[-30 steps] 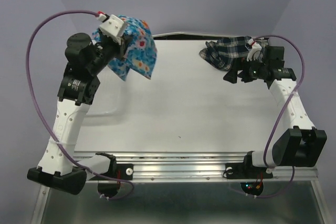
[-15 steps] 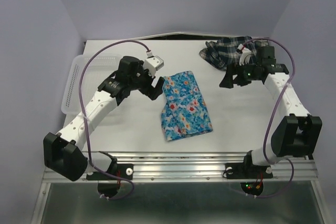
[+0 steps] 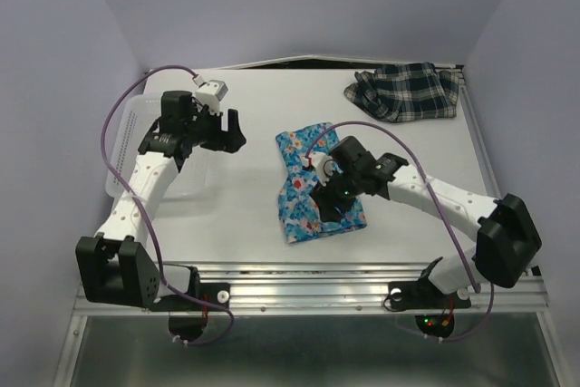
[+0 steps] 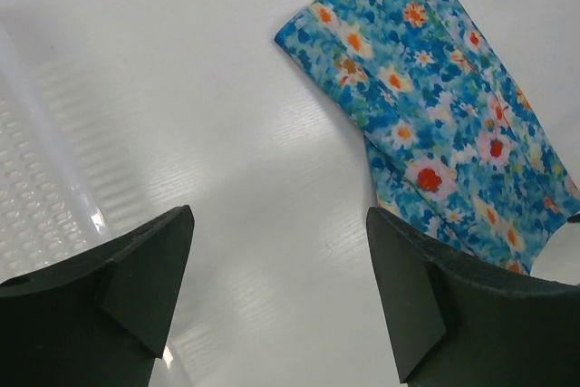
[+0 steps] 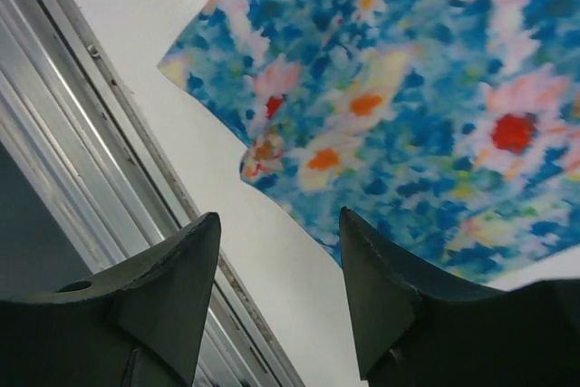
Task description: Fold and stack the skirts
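The blue floral skirt (image 3: pixel 295 156) lies folded flat at the middle of the surface (image 3: pixel 227 215). The right tool (image 3: pixel 332 213) hangs directly over the skirt's lower right part, jaws apart and gripping nothing. Its wrist view shows the skirt's lower edge beyond the fingers. The left tool (image 3: pixel 227 133), released wide and empty, sits to the left of the skirt and apart from it, near the white basket (image 3: pixel 122 147). The plaid skirt (image 3: pixel 403 90) lies bunched in the upper right of the top view.

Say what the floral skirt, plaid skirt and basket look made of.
Floral skirt: thin matte woven cloth, likely cotton; it lies in soft folds.
Plaid skirt: matte woven cloth, in a rumpled heap.
Basket: white, slightly glossy, probably plastic; a rigid perforated lattice.
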Tool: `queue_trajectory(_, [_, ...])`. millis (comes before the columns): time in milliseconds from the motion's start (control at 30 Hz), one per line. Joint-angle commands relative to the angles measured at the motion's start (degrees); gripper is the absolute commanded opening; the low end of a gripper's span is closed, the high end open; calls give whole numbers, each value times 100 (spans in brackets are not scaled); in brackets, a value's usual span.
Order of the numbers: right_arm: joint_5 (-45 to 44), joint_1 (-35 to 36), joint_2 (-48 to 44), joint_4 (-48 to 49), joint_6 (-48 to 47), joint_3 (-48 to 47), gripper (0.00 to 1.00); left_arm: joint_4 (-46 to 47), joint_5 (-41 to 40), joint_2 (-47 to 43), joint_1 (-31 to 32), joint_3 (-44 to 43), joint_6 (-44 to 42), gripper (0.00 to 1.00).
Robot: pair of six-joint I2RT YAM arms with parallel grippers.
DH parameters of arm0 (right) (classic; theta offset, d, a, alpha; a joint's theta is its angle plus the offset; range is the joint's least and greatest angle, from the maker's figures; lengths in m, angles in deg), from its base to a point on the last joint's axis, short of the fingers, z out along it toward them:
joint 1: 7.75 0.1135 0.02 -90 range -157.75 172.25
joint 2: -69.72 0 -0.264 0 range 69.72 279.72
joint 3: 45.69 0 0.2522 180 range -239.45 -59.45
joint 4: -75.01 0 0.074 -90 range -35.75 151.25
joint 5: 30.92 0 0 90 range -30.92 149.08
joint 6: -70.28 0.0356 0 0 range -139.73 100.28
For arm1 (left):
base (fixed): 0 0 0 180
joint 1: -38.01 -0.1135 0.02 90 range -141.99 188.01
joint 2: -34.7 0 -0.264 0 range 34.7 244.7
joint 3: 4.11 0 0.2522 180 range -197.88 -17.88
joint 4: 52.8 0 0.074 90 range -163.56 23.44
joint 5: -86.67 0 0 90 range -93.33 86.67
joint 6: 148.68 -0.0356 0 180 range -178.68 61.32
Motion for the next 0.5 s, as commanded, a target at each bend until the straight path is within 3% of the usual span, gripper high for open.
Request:
queue_trajectory(0, [-336, 155, 349, 423, 454, -221, 60, 193, -110, -504, 14, 20, 56, 89])
queue_trajectory(467, [314, 444, 1536, 326, 982, -784, 59, 298, -295, -610, 14, 125, -40, 91])
